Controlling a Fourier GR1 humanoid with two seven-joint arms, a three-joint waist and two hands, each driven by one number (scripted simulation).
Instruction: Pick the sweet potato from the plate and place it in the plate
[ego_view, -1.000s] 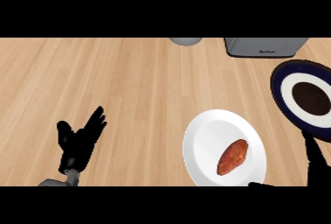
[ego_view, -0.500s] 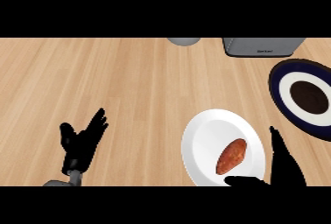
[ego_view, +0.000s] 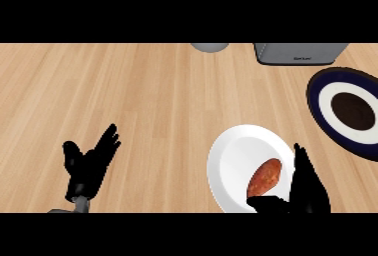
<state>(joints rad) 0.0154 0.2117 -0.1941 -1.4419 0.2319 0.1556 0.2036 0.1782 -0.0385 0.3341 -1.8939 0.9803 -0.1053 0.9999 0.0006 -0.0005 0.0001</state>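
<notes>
An orange-brown sweet potato (ego_view: 264, 177) lies on a white plate (ego_view: 236, 155) at the lower right of the counter. My right hand (ego_view: 306, 187) stands open over that plate's right side, fingers straight just right of the sweet potato and thumb below it. A dark blue plate (ego_view: 325, 100) with a white ring and dark centre sits at the right edge. My left hand (ego_view: 88, 165) rests open at the lower left, fingers up.
A grey appliance (ego_view: 299, 52) stands at the back right edge of the wooden counter. The base of a grey round object (ego_view: 210, 47) shows at the back centre.
My right hand has come in from the lower right and moved left over the white plate, up beside the sweet potato. The left hand has barely moved.
</notes>
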